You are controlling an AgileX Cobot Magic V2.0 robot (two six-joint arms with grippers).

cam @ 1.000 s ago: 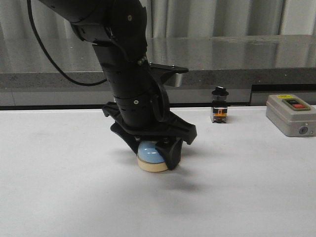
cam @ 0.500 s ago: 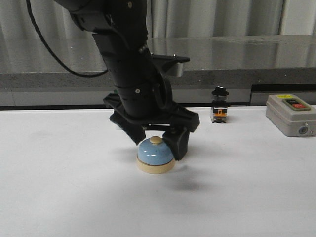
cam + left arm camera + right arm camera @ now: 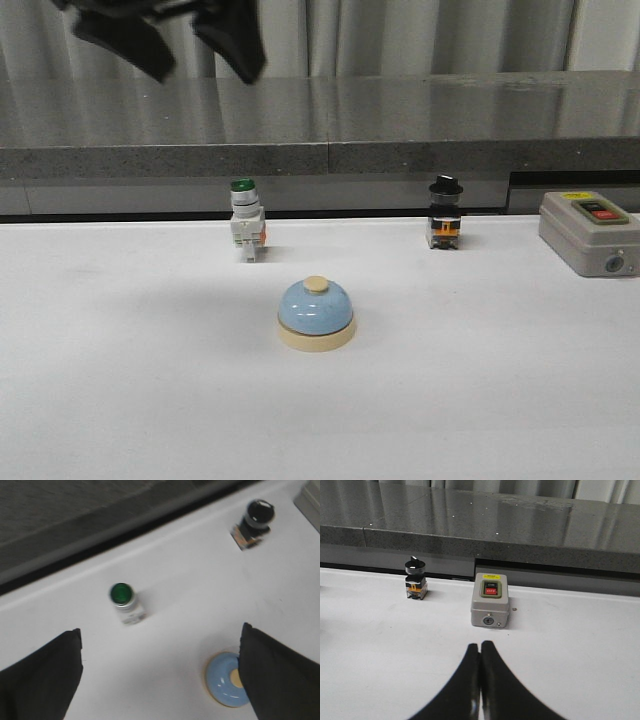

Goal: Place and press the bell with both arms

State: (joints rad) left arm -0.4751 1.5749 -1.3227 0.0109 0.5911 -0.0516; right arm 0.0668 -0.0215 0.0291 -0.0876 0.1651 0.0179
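The bell [image 3: 316, 313] stood upright on the white table [image 3: 120, 400], knob up, free of both arms and in front of the green-capped switch [image 3: 245, 231] and the black-knobbed switch [image 3: 444, 225]. The left gripper [image 3: 180, 40] hung high above the table's back-left, its 2 fingers spread wide with nothing between them; in the left wrist view the bell [image 3: 226, 678] lay below and off to 1 side, partly hidden by a finger [image 3: 280, 675]. The right gripper [image 3: 480, 652] had its fingers pressed together, empty, facing the grey button box [image 3: 490, 606] with the bell out of its view. Pressing looked to be already done, and the bell's vertical axis had called for a straight descent onto the knob
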